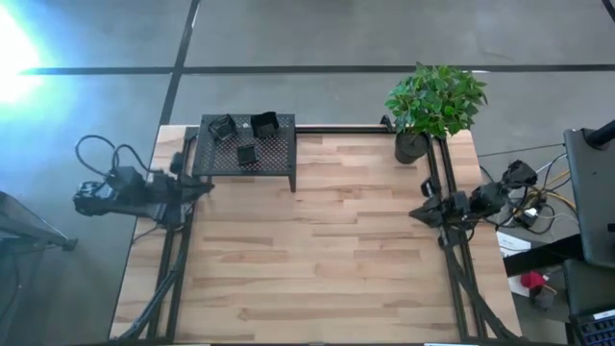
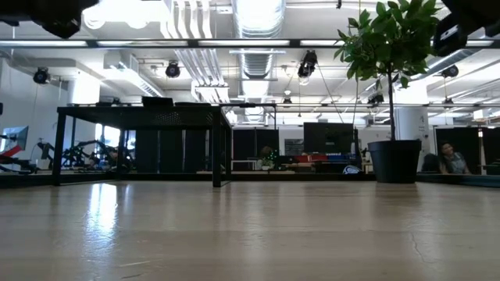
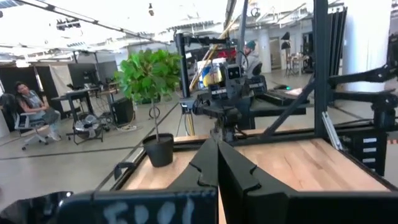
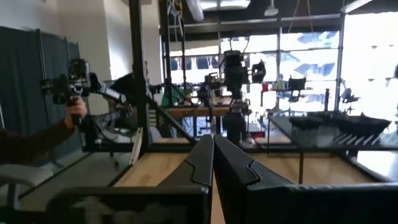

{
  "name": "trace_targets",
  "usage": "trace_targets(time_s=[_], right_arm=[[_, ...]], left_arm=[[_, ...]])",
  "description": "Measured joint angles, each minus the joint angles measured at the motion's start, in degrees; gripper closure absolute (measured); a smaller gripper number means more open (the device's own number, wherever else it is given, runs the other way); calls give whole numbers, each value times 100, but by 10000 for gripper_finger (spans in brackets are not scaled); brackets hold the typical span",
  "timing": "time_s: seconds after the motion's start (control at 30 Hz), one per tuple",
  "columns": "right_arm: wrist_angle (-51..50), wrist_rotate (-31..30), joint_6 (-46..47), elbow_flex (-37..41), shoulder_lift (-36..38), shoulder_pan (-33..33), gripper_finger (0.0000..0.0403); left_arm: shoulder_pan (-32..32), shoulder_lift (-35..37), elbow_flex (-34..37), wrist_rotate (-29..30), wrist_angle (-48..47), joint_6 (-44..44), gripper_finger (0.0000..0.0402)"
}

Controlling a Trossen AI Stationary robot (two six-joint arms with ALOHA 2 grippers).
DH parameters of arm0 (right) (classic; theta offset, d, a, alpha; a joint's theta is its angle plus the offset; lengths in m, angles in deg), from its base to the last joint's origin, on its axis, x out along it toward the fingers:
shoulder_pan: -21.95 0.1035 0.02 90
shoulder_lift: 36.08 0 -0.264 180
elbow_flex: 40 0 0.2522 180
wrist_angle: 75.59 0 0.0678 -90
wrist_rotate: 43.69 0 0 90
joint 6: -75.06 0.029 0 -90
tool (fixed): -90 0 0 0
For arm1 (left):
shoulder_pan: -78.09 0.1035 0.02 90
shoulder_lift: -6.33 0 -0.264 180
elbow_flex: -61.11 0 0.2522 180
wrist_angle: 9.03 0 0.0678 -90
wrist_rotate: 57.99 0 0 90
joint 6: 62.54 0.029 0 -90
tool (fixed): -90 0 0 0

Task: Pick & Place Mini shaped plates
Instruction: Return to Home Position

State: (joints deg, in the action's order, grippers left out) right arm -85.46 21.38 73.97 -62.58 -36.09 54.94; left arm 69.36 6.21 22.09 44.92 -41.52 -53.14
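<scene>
1. All the mini shaped plates (image 1: 247, 154) I can spot are up on the black perforated stand (image 1: 277, 161). The stand sits in the far left corner of the counter (image 1: 317, 250).
2. They sit in three bunches on the stand's top. The back-left bunch (image 1: 222, 127) is at the corner, and the squarish bunch (image 1: 264, 123) is just beside it along the back edge. The front bunch (image 1: 247, 156) is smaller and sits alone nearer the middle (no idea how many plates are in each, they're too tiny from above).
3. The other container is the black plant pot (image 1: 411, 146) in the far right corner. It holds a leafy green plant (image 1: 437, 96) that spreads much wider than the pot.
4. The left pincer (image 3: 217, 146) has its fingers pressed together with nothing between them. It's moving at the counter's left edge, just beside the stand's front-left leg.
5. The right pincer (image 4: 213, 140) is the same, fingers together and holding nothing. It's at the right edge, nearer the front than the pot and well apart from the stand.
</scene>
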Motion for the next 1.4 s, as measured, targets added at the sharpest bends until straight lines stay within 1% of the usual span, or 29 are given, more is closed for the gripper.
trace_targets(time_s=[0.13,0.37,0.53,0.63,0.87,1.13,1.3,1.4], right_arm=[[166,2,83,297,0,0,394],[727,11,-19,837,-2,0,394],[666,148,131,835,-46,0,394],[683,258,107,835,-42,0,394],[642,269,-109,835,-52,0,394],[253,257,-208,835,-54,0,394],[228,252,87,833,-56,0,394],[229,249,158,832,-55,0,394]], left_arm=[[0,2,446,-2,253,-35,402],[0,4,1175,-44,1012,-49,402],[2,4,1625,-184,1337,-121,401],[2,4,1887,-296,1643,-160,402],[2,4,2434,-572,2335,-218,402],[2,0,2474,-713,2332,-489,401],[2,-7,2475,-704,2034,-537,401],[2,-62,2474,-712,2021,-539,401]])
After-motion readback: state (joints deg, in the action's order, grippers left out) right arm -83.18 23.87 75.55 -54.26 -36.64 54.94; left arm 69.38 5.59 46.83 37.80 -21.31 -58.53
